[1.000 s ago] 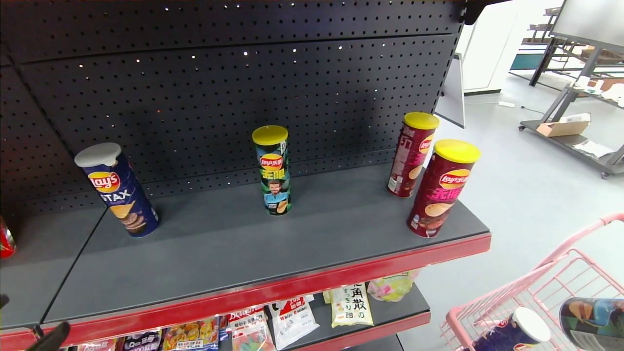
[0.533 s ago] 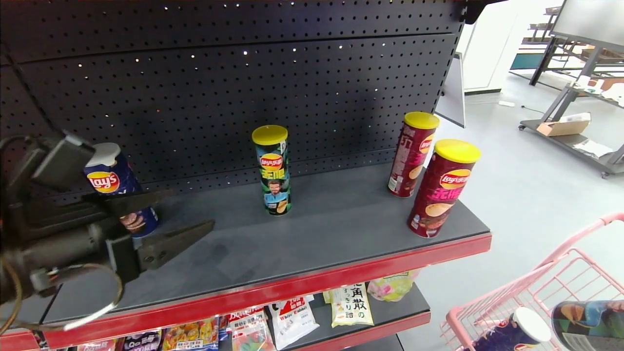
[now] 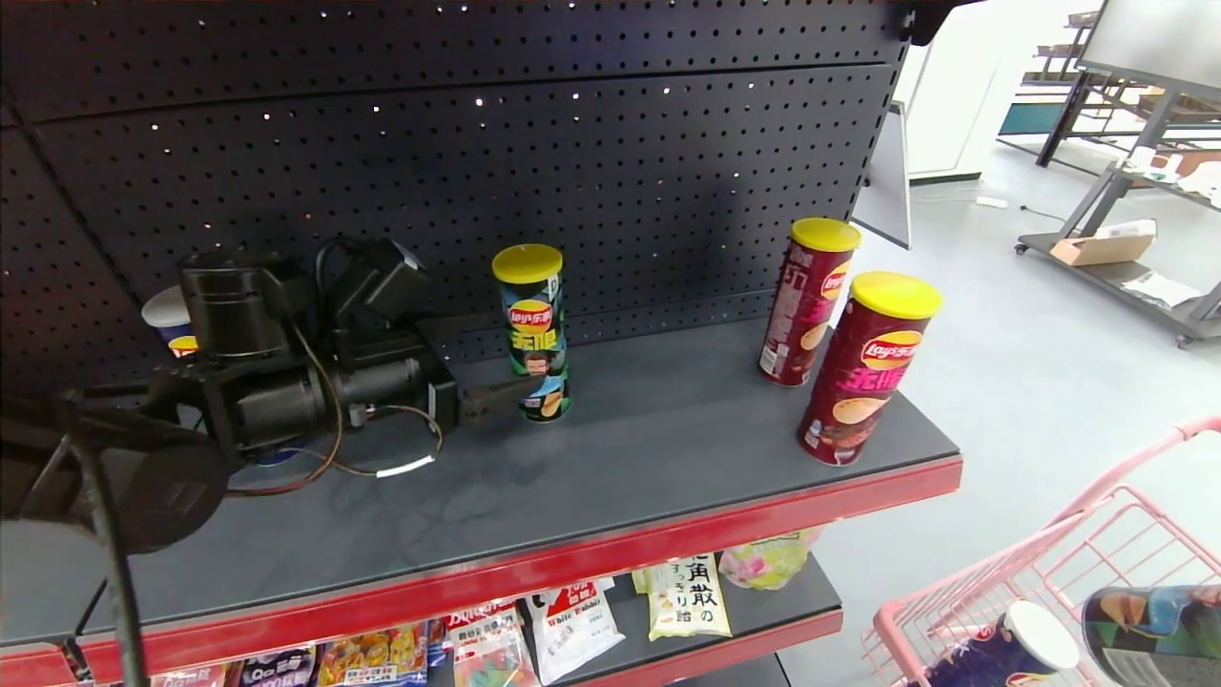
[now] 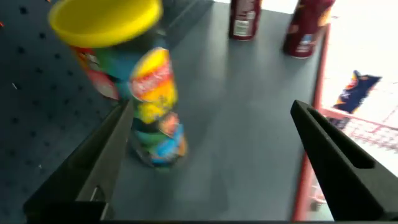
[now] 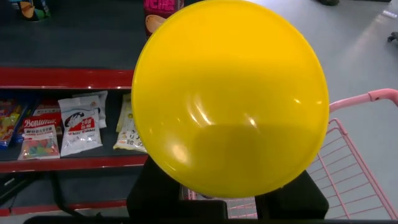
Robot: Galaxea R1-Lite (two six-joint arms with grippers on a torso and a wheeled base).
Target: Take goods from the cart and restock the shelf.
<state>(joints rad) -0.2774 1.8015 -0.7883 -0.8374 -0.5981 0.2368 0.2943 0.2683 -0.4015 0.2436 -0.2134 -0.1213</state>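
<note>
dark pegboard shelf [image 3: 572, 496] carries four cans: one blue can [image 3: 167, 320], half hidden, one green can [image 3: 536, 334], two maroon cans [image 3: 809, 301] [image 3: 863, 367]; pink cart [image 3: 1049, 544] holds one white-lidded can [image 3: 1011, 649]; left gripper [image 4: 211, 112] lies level over the shelf, jaws wide apart beside the green can; right gripper [image 5: 227, 186] clamps a yellow-lidded can [image 5: 230, 93] above the cart

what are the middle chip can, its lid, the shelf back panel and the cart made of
middle chip can: looks like printed cardboard with a glossy film, though the body could also be thin metal.
lid: smooth yellow plastic with a slight sheen.
back panel: matte dark painted sheet metal, judging by the regular punched holes.
cart: thin metal wire and tube with a pink coating.
</note>
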